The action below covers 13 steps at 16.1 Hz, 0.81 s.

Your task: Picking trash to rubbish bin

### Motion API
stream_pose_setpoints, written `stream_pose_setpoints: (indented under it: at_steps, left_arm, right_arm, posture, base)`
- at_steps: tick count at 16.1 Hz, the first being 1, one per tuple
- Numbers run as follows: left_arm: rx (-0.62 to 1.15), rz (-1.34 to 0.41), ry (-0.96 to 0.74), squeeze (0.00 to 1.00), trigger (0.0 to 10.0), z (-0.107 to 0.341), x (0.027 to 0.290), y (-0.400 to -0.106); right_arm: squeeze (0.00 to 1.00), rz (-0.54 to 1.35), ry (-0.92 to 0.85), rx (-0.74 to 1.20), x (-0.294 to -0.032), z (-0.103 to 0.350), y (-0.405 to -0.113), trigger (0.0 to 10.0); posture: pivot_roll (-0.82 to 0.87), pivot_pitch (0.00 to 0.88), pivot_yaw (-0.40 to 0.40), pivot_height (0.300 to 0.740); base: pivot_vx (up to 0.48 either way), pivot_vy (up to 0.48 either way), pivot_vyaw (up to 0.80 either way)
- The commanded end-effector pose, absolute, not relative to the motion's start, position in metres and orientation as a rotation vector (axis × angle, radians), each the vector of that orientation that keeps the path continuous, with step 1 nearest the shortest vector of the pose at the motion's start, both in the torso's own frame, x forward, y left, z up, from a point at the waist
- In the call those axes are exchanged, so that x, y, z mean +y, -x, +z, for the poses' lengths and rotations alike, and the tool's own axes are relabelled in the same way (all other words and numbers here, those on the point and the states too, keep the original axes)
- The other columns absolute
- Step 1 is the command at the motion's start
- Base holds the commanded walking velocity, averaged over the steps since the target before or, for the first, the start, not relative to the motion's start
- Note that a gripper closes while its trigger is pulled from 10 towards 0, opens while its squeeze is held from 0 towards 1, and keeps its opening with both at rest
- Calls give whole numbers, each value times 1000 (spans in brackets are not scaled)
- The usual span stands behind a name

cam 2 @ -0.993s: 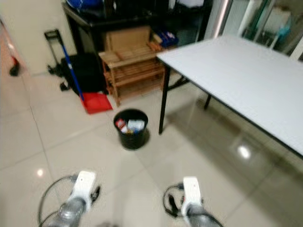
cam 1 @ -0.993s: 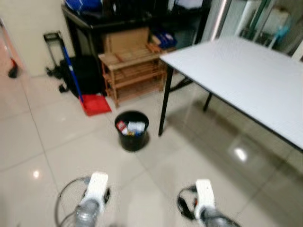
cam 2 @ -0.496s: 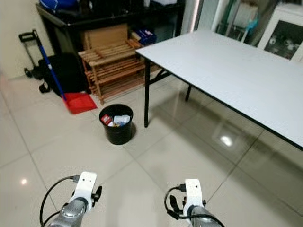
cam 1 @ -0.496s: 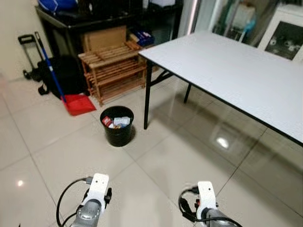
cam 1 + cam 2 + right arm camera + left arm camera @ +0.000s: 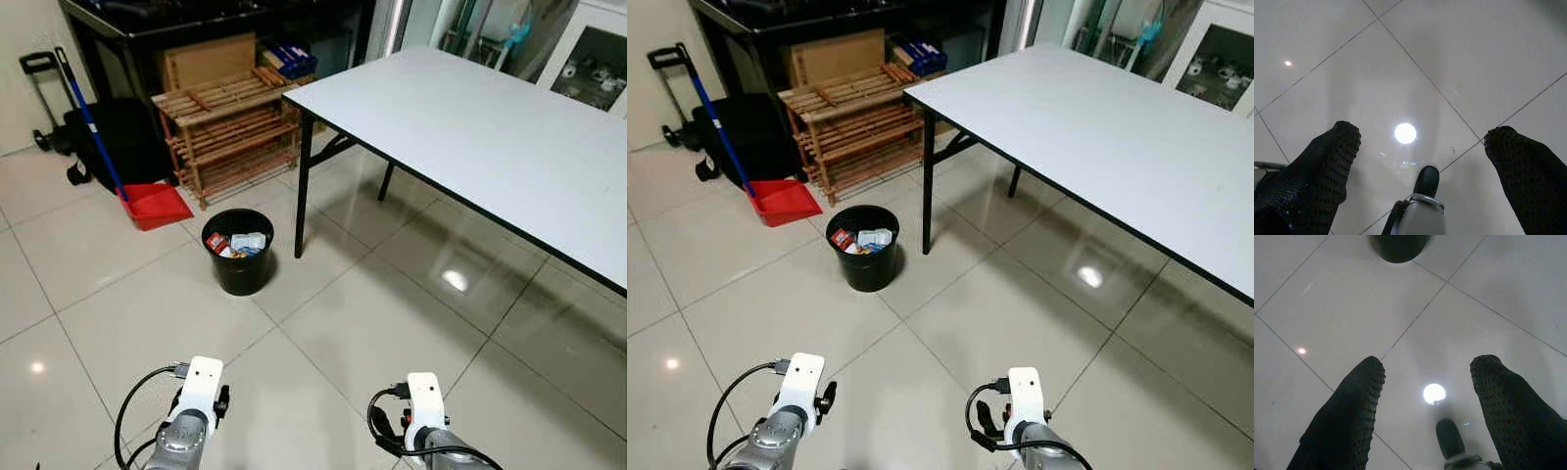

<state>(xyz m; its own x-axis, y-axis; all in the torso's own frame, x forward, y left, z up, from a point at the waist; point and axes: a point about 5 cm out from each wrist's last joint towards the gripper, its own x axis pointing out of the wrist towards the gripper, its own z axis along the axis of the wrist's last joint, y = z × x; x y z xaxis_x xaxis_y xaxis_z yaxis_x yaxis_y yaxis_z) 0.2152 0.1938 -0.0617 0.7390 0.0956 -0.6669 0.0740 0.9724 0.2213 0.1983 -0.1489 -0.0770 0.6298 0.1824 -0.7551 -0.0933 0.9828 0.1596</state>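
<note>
Floor: glossy pale tiles with thin grout lines; ceiling lights reflect off them in several spots.
Bench: a long white-topped bench on black legs fills my right side; its near corner leg stands just beside the bin.
Back wall: a wooden slatted rack sits under a dark counter, with a flat cardboard sheet leaning behind it.
Left of the rack: a black bag, a black trolley, and a red dustpan with a long blue handle.
Rubbish bin: a round black bin stands upright on the floor ahead of me, slightly to my left.
Bin contents: trash, red and white packaging, lies loose inside; individual pieces cannot be told apart.
Left gripper: released, both black fingers spread apart over bare tile, grasping nothing; the bin's dark rim shows ahead of it.
Right gripper: released, fingers wide apart above the tile, grasping nothing.
Arms: both wrists are held low in front of me, cables looped beside them.
Open room: bare tile lies between my grippers and the bin; the bench edge bounds the right, the rack and dustpan bound the far side.
</note>
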Motion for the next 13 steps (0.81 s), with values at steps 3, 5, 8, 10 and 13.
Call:
stream_pose_setpoints:
  at_steps: [3, 5, 8, 10, 13]
  left_arm:
    - [670, 30, -287, 0, 10000, -52, 197, -227]
    - [461, 44, -343, 0, 10000, -19, 203, -263]
    - [135, 96, -315, 0, 10000, 48, 206, -314]
    - [4, 99, -284, 0, 10000, 76, 202, -328]
    - [-218, 78, -228, 0, 10000, 122, 186, -338]
  right_arm:
    - [0, 146, -70, 808, -154, -70, -209, 10000]
    - [0, 173, -20, 610, -154, -43, -244, 10000]
    - [0, 150, 13, 208, -152, 28, -305, 10000]
    - [0, 130, 12, 34, -149, 66, -327, 10000]
    - [0, 105, 16, -189, -145, 118, -345, 10000]
  posture:
    - [-13, 28, -60, 740]
    - [-17, 29, -60, 740]
    - [-20, 22, -56, 740]
    - [-18, 19, -56, 740]
    - [-14, 15, -61, 740]
  base:
    - [0, 0, 0]
    - [0, 0, 0]
    - [0, 0, 0]
    - [0, 0, 0]
    - [0, 0, 0]
